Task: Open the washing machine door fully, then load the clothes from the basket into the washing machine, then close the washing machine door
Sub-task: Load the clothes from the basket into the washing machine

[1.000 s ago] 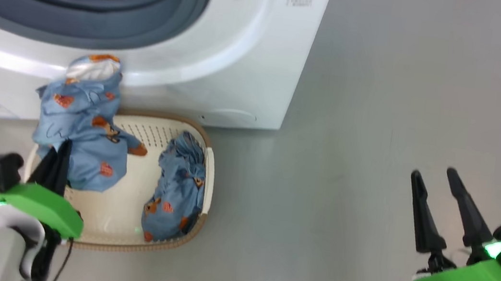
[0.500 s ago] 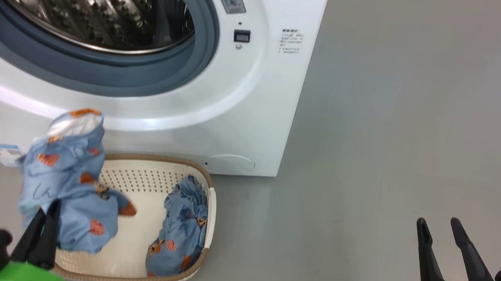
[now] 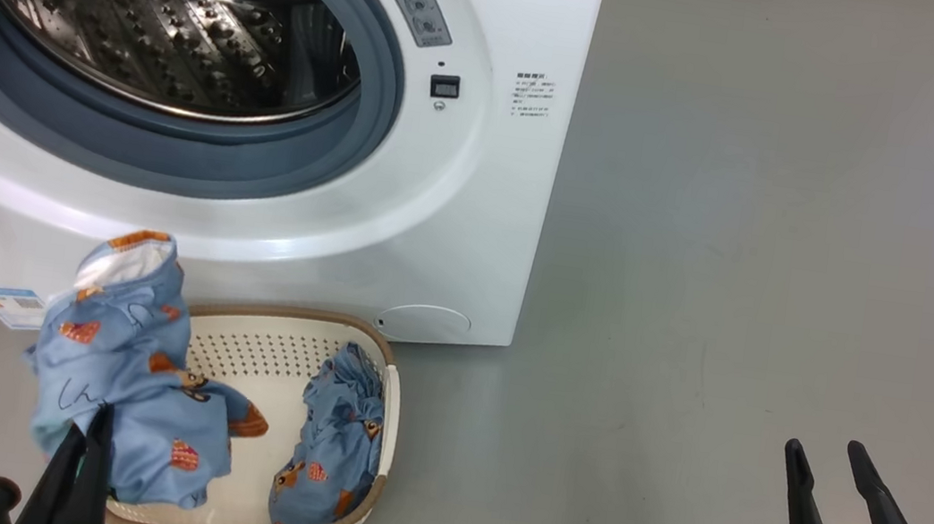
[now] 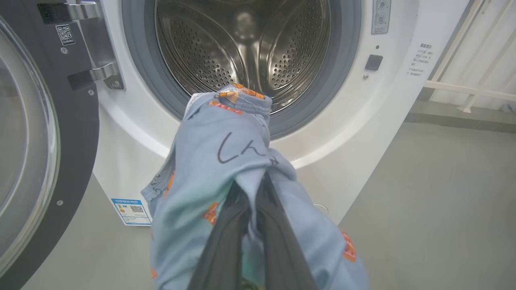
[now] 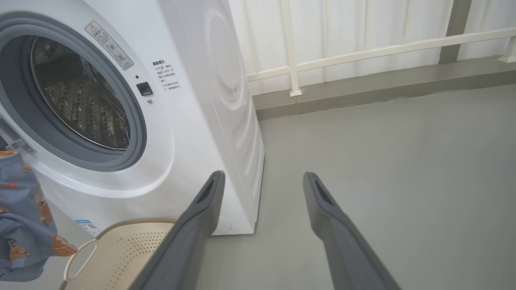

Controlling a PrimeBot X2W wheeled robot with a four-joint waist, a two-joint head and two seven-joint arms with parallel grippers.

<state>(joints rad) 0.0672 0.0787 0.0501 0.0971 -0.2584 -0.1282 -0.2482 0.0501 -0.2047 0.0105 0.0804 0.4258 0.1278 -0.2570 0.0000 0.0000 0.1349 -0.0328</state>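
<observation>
A smooth, matt grey floor [image 3: 743, 289] spreads out evenly lit, with a faint sheen. At its far edge a low grey ledge [image 5: 363, 86] runs along a white panelled wall [image 5: 363, 24], which carries a white horizontal rail [image 5: 383, 48] on thin uprights.

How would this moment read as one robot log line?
washing machine door: open | left gripper: shut on light blue garment before drum | right gripper: open | basket: second garment inside
</observation>
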